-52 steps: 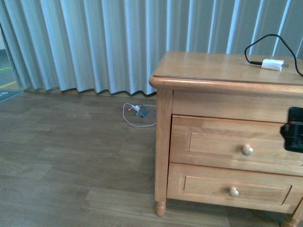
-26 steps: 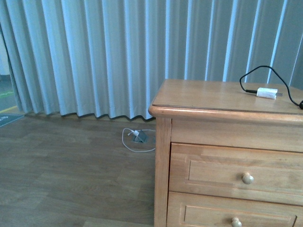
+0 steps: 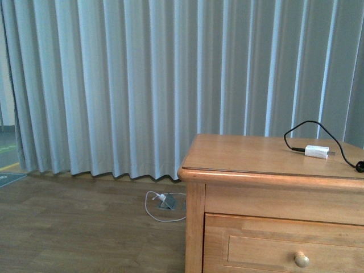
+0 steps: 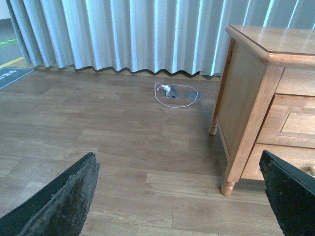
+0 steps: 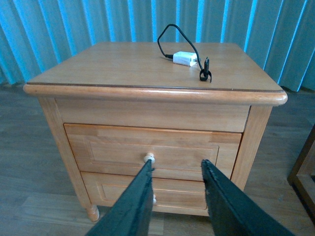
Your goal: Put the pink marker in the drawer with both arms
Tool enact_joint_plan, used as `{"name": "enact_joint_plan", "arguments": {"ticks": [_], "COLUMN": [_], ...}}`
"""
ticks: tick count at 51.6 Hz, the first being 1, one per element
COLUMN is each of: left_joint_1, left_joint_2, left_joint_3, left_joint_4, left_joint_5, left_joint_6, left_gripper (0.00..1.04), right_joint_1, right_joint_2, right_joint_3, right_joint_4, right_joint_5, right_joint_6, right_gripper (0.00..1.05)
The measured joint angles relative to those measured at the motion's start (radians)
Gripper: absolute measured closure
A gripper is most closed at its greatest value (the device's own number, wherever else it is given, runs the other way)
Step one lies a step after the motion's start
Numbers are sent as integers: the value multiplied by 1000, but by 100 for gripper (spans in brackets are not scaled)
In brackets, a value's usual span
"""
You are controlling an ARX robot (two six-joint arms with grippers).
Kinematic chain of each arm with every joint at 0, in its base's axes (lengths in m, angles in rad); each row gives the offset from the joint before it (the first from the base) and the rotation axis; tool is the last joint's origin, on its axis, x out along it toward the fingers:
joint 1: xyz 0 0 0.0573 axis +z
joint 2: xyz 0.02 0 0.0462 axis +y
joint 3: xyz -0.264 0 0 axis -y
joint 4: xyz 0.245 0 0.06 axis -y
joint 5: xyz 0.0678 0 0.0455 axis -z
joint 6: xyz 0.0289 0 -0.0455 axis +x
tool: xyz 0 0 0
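Note:
The pink marker is out of view in every frame. The drawer [image 5: 147, 145] is the upper one of the wooden cabinet [image 3: 261, 156]; it is closed, and its pale knob [image 5: 149, 158] faces my right wrist camera. My right gripper [image 5: 176, 163] is open in front of the drawer, short of it, with one fingertip lined up with the knob and nothing between the fingers. My left gripper [image 4: 177, 157] hangs wide open and empty over the wooden floor, to the cabinet's left. The drawer [image 3: 284, 247] shows only partly in the front view, where neither arm appears.
A white charger plug [image 3: 316, 151] with a black cable lies on the cabinet top, also in the right wrist view [image 5: 185, 58]. A floor socket with a white cable [image 4: 174, 93] sits by the pale curtain [image 3: 142, 85]. The lower drawer [image 5: 123, 189] is closed. A dark frame [image 5: 302, 172] stands to the cabinet's right.
The front view has swung upward, so the cabinet sits lower in frame and more curtain shows. The black gripper seen at the right edge a second ago has left that view.

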Motion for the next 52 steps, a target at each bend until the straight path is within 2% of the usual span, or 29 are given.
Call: {"name": "enact_joint_plan", "arguments": {"ticks": [9, 52], "left_joint_1": [0, 0], "left_joint_2": [0, 0], "left_joint_3": [0, 0], "left_joint_4": [0, 0], "left_joint_5": [0, 0], "left_joint_6": [0, 0], "left_gripper": [6, 6], "right_joint_1": [0, 1], "right_joint_2": [-67, -339], "right_joint_3": [-54, -187], "right_joint_4": [-3, -135], "right_joint_5": [0, 0], "right_joint_6": [-7, -7], "right_gripper": [104, 103]}}
